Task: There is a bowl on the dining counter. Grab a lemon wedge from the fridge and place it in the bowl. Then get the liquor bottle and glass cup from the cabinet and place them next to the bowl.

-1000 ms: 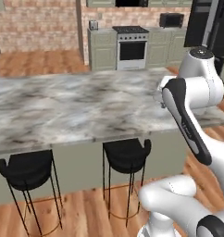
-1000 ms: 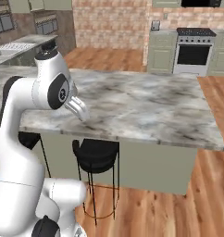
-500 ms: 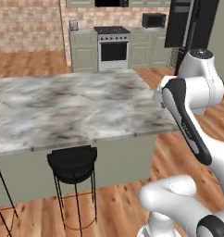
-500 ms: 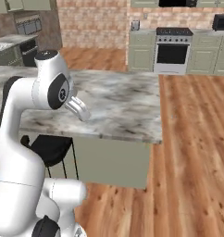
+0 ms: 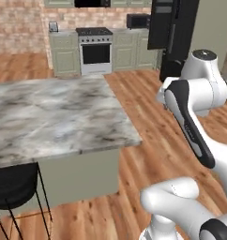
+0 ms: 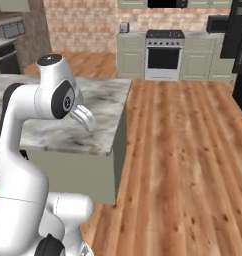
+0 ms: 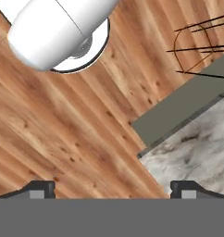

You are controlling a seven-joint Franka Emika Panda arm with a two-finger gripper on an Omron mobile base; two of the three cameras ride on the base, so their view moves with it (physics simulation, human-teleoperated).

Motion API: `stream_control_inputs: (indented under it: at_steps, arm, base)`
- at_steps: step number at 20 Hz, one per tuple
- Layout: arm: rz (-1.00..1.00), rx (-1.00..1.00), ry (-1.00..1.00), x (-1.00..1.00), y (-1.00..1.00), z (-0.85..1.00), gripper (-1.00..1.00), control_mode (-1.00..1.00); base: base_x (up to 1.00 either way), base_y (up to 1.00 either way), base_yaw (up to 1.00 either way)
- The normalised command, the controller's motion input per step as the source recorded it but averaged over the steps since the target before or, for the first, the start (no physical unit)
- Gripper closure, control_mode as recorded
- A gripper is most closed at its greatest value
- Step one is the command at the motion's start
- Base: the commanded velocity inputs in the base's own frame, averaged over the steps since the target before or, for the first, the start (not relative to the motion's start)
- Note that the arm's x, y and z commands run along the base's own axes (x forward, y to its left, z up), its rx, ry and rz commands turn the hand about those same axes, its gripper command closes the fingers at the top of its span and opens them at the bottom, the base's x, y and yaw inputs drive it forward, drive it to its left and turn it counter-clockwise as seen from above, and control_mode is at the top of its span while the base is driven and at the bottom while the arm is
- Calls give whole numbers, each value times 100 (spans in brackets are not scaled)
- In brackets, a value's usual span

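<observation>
Marble dining counter [image 7: 197,152] lies just beyond and to one side of the gripper [image 7: 113,189], whose fingers [image 7: 40,189] stand wide apart and empty, while the black fridge [image 5: 174,33] holding the lemon wedge stands far ahead, so every step remains undone.

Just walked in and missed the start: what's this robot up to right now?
Nothing is being handled yet. The end effector is open and empty, pointing down at the wood floor beside the marble dining counter. The base sits off the counter's corner, with the black fridge ahead, to the right of the stove.
</observation>
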Motion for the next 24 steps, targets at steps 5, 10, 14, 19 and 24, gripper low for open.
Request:
stream_control_inputs:
  at_steps: [5,10,14,19,24]
  arm:
    - [0,0,0,0,0,0,-100,100]
    - [0,0,0,0,0,0,-100,100]
    - [0,0,0,0,0,0,-100,100]
    - [0,0,0,0,0,0,-100,100]
    - [0,0,0,0,0,0,-100,100]
  base:
    - [81,-100,-3]
    - [100,-98,-1]
    - [100,-86,0]
    - [100,-59,-1]
    - [100,-20,7]
